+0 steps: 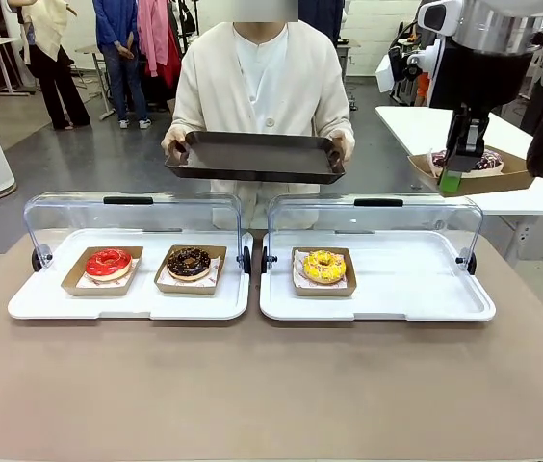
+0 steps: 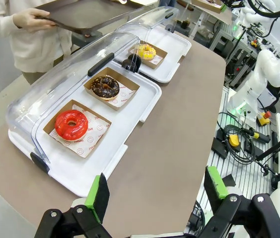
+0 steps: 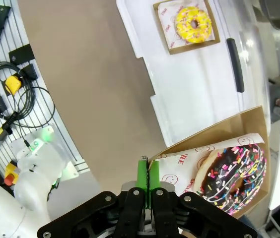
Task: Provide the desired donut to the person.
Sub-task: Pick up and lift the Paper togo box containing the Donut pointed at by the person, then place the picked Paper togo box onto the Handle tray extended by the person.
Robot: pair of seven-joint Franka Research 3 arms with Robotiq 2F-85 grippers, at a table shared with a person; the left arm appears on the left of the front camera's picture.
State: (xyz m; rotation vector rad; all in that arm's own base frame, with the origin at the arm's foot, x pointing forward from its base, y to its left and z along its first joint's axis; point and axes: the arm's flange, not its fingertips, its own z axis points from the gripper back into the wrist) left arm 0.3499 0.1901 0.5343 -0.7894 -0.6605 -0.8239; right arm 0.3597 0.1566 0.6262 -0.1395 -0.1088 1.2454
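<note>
Fingertips (image 3: 142, 173) of the right gripper (image 3: 148, 163) are clamped on the thin rim of the cardboard tray (image 3: 214, 134). It hangs in the air, with the sprinkled chocolate donut (image 3: 234, 173) at their 2 o'clock. Paperboard gripped by one edge is light but floppy, and the iced donut could slide, so I judge it wants carrying level. The left gripper (image 2: 156, 191) hovers with its fingers apart. Beyond the display cases (image 1: 416, 279), at 9 o'clock from the carried tray in the front view, the person (image 1: 262, 87) holds out a dark tray (image 1: 252, 154).

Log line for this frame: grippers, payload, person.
right gripper shut on sprinkle donut box, aloft | left gripper open, empty | person holding out dark tray
</note>
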